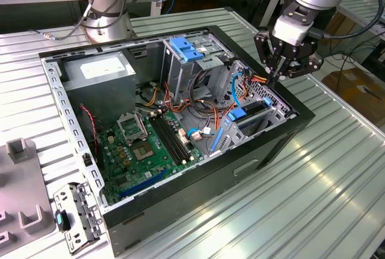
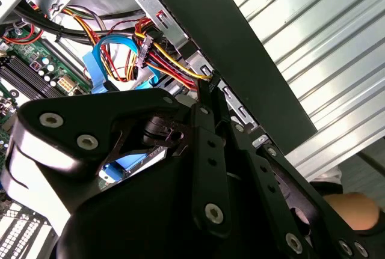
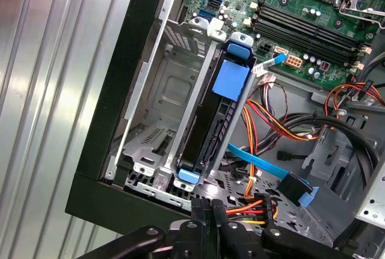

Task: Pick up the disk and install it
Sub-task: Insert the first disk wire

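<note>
We saw the gripper [image 1: 274,79], jaws closed (holding a power cable connector), near the disk [image 3: 206,128], seemingly seated. We judged a square, gentle push best.

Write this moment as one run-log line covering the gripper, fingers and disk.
gripper over cables beside cage | fingers shut, holding power cable connector | disk standing in cage slot, blue frame on | case open
</note>
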`<state>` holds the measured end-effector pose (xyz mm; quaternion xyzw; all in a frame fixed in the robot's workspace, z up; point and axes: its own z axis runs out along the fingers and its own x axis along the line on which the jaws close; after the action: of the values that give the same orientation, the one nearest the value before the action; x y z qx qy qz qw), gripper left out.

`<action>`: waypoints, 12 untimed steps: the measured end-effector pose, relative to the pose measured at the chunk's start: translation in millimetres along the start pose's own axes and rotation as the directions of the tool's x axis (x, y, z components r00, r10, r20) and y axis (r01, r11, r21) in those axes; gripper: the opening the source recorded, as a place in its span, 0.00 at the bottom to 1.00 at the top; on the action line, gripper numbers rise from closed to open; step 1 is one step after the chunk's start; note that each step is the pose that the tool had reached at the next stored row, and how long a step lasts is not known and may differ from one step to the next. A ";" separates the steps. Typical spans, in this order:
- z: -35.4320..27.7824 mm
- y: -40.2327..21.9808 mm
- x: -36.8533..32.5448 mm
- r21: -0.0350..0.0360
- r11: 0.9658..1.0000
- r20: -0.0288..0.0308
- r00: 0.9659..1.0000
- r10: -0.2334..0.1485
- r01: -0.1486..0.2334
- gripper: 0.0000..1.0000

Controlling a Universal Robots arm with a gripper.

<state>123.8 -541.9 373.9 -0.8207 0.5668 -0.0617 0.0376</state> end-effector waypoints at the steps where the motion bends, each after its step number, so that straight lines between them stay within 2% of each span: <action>1: 0.1 0.0 -0.1 0.000 1.000 -0.001 1.000 0.007 -0.007 0.16; 5: 0.3 0.0 0.0 -0.003 0.998 -0.008 0.998 0.061 -0.061 0.16; 9: 0.6 0.2 -0.1 -0.006 0.992 -0.017 0.992 0.124 -0.124 0.16; 12: -0.5 6.4 -2.4 -0.007 0.991 -0.018 0.991 0.133 -0.133 0.16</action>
<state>116.9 -541.9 373.3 -0.7805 0.6210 -0.0639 0.0336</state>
